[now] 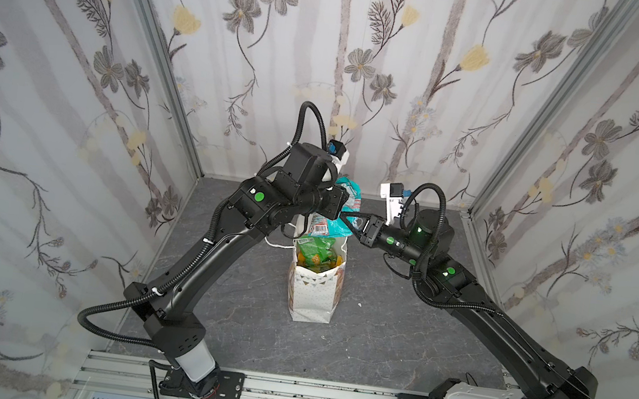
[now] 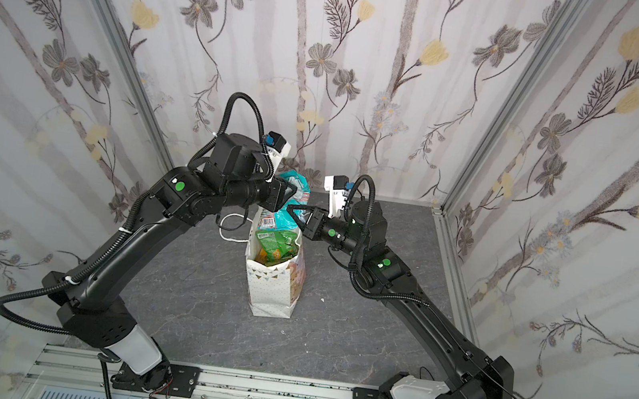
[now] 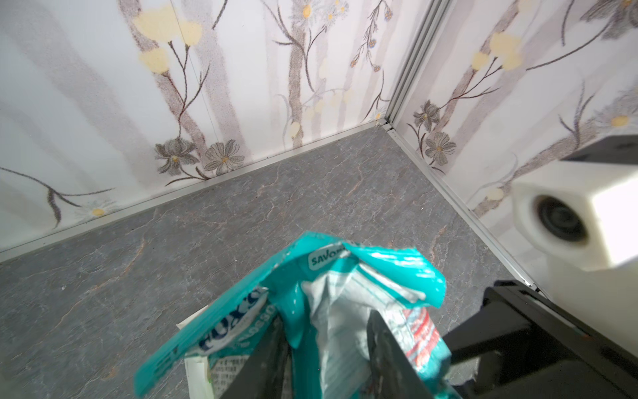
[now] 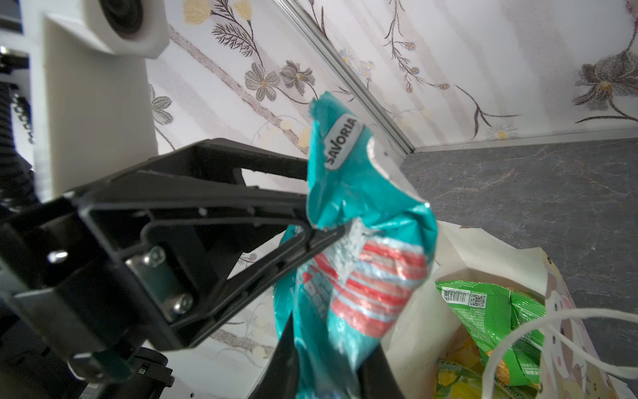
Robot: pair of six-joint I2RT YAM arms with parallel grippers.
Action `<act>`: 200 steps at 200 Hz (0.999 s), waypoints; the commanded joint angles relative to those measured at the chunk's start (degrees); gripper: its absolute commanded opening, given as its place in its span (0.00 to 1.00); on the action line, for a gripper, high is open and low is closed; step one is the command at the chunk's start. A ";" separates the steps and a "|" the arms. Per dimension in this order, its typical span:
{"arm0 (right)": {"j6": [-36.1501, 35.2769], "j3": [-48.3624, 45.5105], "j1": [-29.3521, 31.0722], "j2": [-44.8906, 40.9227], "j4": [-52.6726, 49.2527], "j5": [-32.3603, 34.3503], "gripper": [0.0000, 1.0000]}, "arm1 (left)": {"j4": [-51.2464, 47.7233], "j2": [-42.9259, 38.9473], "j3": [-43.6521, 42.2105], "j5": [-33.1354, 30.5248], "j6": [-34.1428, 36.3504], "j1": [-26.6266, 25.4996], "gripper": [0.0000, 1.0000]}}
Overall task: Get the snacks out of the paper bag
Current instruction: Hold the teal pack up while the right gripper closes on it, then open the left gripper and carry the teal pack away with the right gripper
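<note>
Aloft, teal packet (image 4: 362,193), seemingly pinched by right end effector (image 4: 331,335)

Raised packet (image 1: 351,200) above paper bag (image 1: 311,298); other packets (image 1: 315,250) inside bag.

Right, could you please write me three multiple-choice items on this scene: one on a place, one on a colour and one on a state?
1. Where is the teal packet?
A. Flat on the table beside the bag
B. Up in the air at the paper bag's open top
C. On the rail in front of the arms

2. What colour is the packet lying uppermost inside the bag?
A. Green
B. Purple
C. Black

3. How does the paper bag stand?
A. Tipped on its side
B. Upright with its top open
C. Folded flat

Answers:
1. B: both top views show it lifted at the bag's mouth.
2. A: the green packet fills the opening.
3. B: the bag rests on its base and its contents show from above.
</note>
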 commanded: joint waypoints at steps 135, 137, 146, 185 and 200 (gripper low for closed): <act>-3.25 -3.56 -24.87 -0.01 3.09 -9.89 0.00 | 17.69 -26.65 -31.63 -0.95 5.87 -0.14 1.00; -3.32 -3.72 -25.22 0.16 3.13 -10.05 0.00 | 17.51 -26.81 -31.72 -0.95 5.86 -0.07 1.00; -3.61 -4.42 -27.04 1.19 3.35 -10.96 0.00 | 16.58 -27.22 -32.19 -1.03 5.73 -0.14 1.00; -5.11 -4.14 -32.55 8.48 3.11 -14.40 0.00 | 13.41 -28.08 -34.02 -1.01 5.04 -0.05 1.00; -5.86 -2.76 -33.89 13.74 2.37 -14.93 0.00 | 11.91 -28.14 -34.40 -0.85 4.69 -0.10 1.00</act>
